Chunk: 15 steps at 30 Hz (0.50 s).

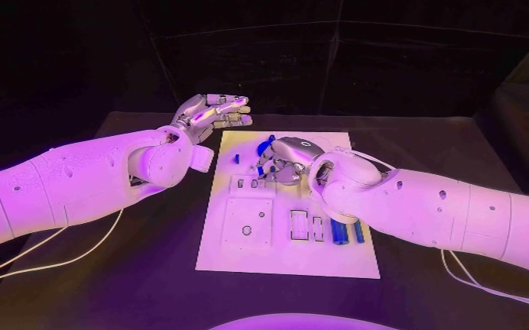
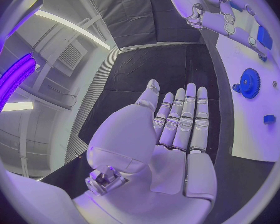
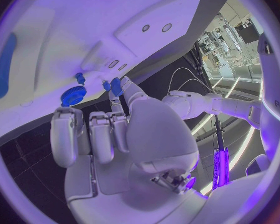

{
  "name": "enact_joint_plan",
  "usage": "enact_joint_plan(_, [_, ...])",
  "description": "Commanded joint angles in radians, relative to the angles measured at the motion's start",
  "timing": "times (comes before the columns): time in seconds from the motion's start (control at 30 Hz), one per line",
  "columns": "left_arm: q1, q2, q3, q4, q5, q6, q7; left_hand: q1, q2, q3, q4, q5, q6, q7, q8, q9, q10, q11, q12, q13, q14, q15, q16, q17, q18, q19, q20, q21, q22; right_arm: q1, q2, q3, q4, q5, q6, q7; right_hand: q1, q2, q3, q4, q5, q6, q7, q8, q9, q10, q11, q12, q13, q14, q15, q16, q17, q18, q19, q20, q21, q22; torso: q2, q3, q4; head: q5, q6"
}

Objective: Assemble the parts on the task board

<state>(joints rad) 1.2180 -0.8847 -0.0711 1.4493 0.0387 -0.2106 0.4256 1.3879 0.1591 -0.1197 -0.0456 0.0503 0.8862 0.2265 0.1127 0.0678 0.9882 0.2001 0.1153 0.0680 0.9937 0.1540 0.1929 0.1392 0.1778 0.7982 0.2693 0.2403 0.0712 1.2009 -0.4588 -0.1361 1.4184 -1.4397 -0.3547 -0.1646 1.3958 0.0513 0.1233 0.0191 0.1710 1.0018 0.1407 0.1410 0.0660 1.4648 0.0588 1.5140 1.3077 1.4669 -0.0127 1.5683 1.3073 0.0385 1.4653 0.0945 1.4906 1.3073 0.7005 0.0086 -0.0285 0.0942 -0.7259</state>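
Pinching a small blue part [image 3: 115, 86], the right hand [image 1: 289, 154] works over the task board [image 1: 289, 257]; the left hand [image 1: 215, 113] hovers spread, holding nothing.

A flat black counter [image 1: 441, 147] is being backed by dark panelled walls [image 1: 331, 55] with thin pale seams running across them. A glowing violet light tube [image 2: 12, 82] is being seen along the pale wall in the left wrist view. Bright white strip lights [image 2: 71, 27] are being shown on the ceiling. A black fabric drape [image 2: 140, 15] is hanging behind the counter.
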Motion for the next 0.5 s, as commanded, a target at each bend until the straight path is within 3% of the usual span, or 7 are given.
enact_joint_plan(0.03, [0.002,0.003,0.001,-0.003,0.007,0.004,0.01,-0.009,0.002,-0.006,-0.001,-0.002,0.005,0.029,0.005,0.0,0.007,-0.003,0.003,0.0,0.009,0.001,0.006,0.001,0.006,0.01,0.0,-0.004,-0.001,-0.003,0.008,0.0,-0.005,-0.051,0.02,-0.043,-0.002,-0.007,0.005,0.0,0.003,0.005,-0.001,0.002,0.001,0.068,-0.004,0.001,0.213,0.104,-0.004,0.003,0.264,0.001,0.019,-0.005,0.002,0.065,0.0,0.0003,0.0023,0.003,-0.005])
enact_joint_plan(0.5, [0.002,0.01,0.001,-0.009,0.006,0.007,0.009,-0.009,0.003,-0.006,-0.002,-0.001,0.006,0.029,0.005,0.0,0.007,-0.003,0.003,0.0,0.009,0.001,0.006,0.002,0.006,0.01,0.0,-0.004,-0.001,-0.026,0.034,0.0,-0.027,-0.061,0.044,-0.057,-0.003,-0.01,0.005,-0.001,0.003,0.004,0.0,0.0,0.001,0.068,-0.004,0.001,0.213,0.104,-0.004,0.003,0.264,0.001,0.019,-0.005,0.002,0.066,0.0,-0.0009,0.0011,0.006,-0.014])
